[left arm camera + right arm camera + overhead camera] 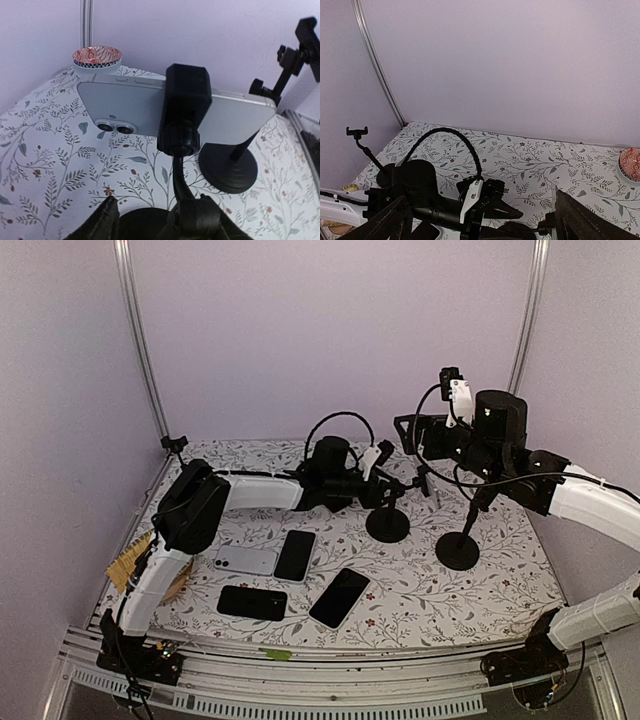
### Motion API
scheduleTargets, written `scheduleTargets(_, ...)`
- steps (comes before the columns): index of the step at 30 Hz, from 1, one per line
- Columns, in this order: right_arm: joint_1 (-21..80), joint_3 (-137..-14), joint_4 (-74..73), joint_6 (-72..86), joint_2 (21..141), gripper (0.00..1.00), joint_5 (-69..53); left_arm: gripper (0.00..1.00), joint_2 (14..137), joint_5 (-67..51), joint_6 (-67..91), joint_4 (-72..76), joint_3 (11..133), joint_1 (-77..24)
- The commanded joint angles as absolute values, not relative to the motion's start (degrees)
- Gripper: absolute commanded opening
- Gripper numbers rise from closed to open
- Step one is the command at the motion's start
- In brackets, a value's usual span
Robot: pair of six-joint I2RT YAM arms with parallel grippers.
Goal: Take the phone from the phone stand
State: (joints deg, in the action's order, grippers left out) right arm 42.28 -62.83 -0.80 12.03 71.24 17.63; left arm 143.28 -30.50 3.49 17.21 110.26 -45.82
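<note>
Phone [125,107] clamped lengthwise, back toward us, in the phone stand [186,100]. The left gripper [383,458] sits just short of it with nothing gripped; its jaws are about half open. The right gripper [485,219] hangs wide open and empty. Our judgement: pinch the phone's exposed end squarely, then ease it out along the clamp without tipping the stand.

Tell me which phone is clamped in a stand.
The silver phone held sideways in the black clamp; the four others lie flat on the table.
</note>
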Motion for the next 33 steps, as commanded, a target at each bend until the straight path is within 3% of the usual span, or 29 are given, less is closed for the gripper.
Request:
scheduleTargets(1, 41.9, -62.1, 0.2, 12.7, 70.5, 0.99, 16.9, 0.42, 144.7, -32.7, 4.2, 17.4, 112.1, -46.9)
scheduleTargets(5, 41.9, -62.1, 0.2, 12.7, 70.7, 0.99, 16.8, 0.24, 143.2, -32.1, 4.4, 18.3, 110.1, -47.2)
scheduleTargets(11, 41.9, -62.1, 0.2, 12.8, 70.7, 0.99, 16.0, 0.15, 135.4, -28.5, 5.0, 22.0, 99.8, -47.6)
scheduleTargets(25, 41.8, -62.0, 1.7, 12.6, 71.2, 0.99, 11.9, 0.12, 112.2, -18.0, 6.7, 28.7, 68.1, -48.0)
scheduleTargets(33, 41.8, -62.3, 2.1, 12.6, 72.1, 0.99, 10.7, 0.18, 105.2, -13.5, 6.9, 32.9, 55.9, -48.5)
